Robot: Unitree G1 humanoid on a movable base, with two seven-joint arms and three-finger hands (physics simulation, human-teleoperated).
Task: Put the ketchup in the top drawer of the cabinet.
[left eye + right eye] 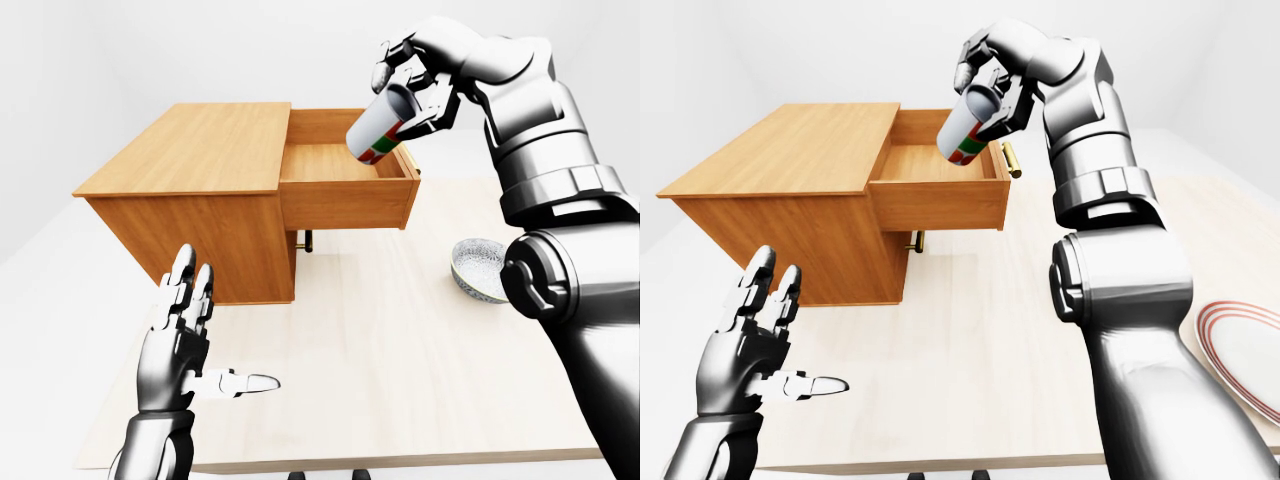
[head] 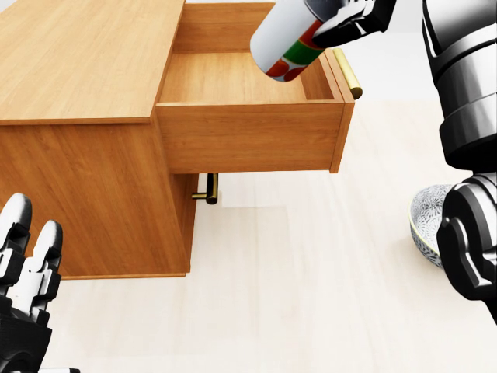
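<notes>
The ketchup bottle [image 2: 281, 39] is white with a red and green label. It hangs tilted over the right part of the open top drawer [image 2: 225, 78] of the wooden cabinet [image 1: 200, 160]. My right hand [image 1: 408, 88] is shut on the bottle's upper end, above the drawer's right wall. The bottle's lower end sits just above the drawer's rim and does not touch the floor of the drawer. My left hand [image 1: 188, 318] is open, fingers spread, low at the left beside the cabinet, holding nothing.
The drawer's brass handle [image 2: 347, 72] sticks out at its right. A second brass handle [image 2: 210, 189] shows below, on the shut lower drawer. A patterned bowl [image 1: 478, 268] stands on the table at the right. A red-rimmed plate [image 1: 1245, 345] lies farther right.
</notes>
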